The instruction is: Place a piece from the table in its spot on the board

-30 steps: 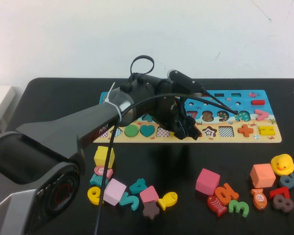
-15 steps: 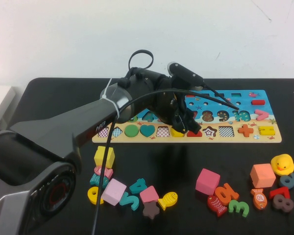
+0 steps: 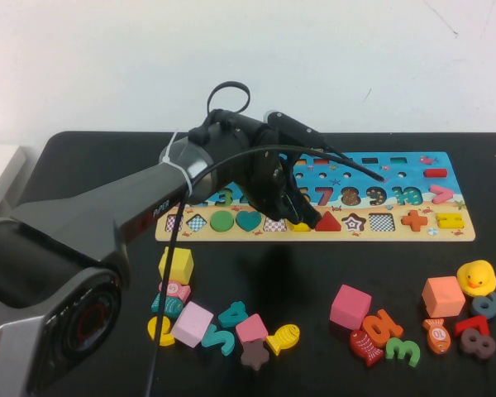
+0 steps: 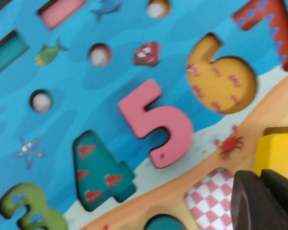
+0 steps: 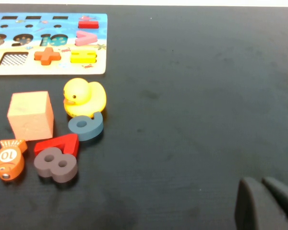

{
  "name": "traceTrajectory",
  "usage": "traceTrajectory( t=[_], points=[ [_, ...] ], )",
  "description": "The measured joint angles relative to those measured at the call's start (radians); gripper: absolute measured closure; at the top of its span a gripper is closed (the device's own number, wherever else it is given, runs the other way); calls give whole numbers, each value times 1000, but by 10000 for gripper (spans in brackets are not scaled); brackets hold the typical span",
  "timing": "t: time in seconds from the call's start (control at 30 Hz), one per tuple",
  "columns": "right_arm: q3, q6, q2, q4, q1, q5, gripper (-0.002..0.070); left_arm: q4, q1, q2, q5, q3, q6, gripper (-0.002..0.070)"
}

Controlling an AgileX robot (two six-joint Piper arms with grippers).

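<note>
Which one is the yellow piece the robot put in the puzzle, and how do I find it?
Find the long blue board at the back of the table, then follow its beige bottom strip of shapes to where the shut left gripper hangs; the right gripper rests shut, away over bare table. The yellow pentagon piece lies there, between a checkered square cut-out and the red triangle, the only yellow among them.

high view: raised on the robot's side, angled down over the matte black tabletop (image 3: 314, 273).
left wrist view: very close above the long blue wooden puzzle board (image 4: 86, 72).
right wrist view: low, sharing that board's end (image 5: 93, 43).
</note>
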State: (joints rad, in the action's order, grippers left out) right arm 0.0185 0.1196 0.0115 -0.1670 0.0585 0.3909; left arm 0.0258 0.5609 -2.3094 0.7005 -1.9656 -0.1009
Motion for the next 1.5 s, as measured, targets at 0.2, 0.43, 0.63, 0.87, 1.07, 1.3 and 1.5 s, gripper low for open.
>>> traceTrajectory(
  t=[0.2,0.43,0.63,0.87,1.07,1.3,1.5],
  points=[
    [0,0,0,0,0,0,657,15,-5,0,-6,0,17,675],
    [0,0,0,0,0,0,657,19,-3,-7,-6,0,17,675],
    [0,6,0,0,0,0,657,9,-2,-26,6,0,28,675],
    [0,8,0,0,0,0,658,2,-2,-30,17,0,28,675],
    [0,8,0,0,0,0,657,-36,2,-12,66,0,28,675],
    [0,8,0,0,0,0,657,-78,2,166,134,0,28,675],
    [0,8,0,0,0,0,657,-151,2,415,206,0,25,675]
  ],
)
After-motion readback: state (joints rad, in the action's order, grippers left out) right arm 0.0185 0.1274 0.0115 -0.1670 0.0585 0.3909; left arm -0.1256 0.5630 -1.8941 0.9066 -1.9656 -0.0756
